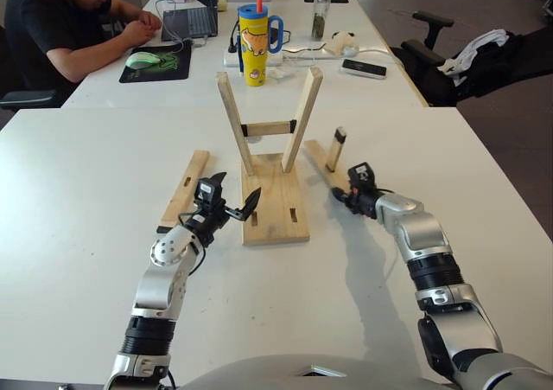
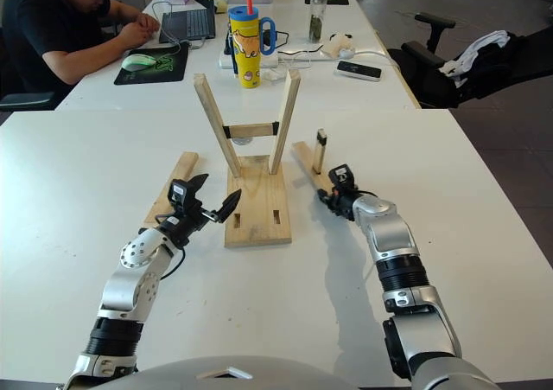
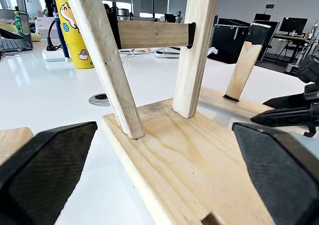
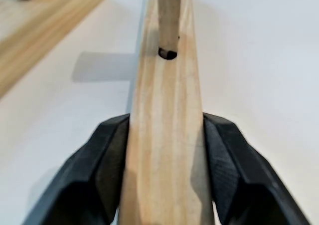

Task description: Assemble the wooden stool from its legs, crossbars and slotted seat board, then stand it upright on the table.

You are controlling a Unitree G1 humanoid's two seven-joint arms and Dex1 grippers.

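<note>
Right wrist view: gripper (image 4: 165, 120) around leg (image 4: 164, 85)

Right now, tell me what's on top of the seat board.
Two legs joined by a crossbar stand at the seat board's far end; their inserted tips are hidden.

On the table (image 1: 78, 191) the seat board (image 1: 273, 207) lies between a left leg (image 1: 184, 188) and a right leg (image 1: 316, 153).
</note>
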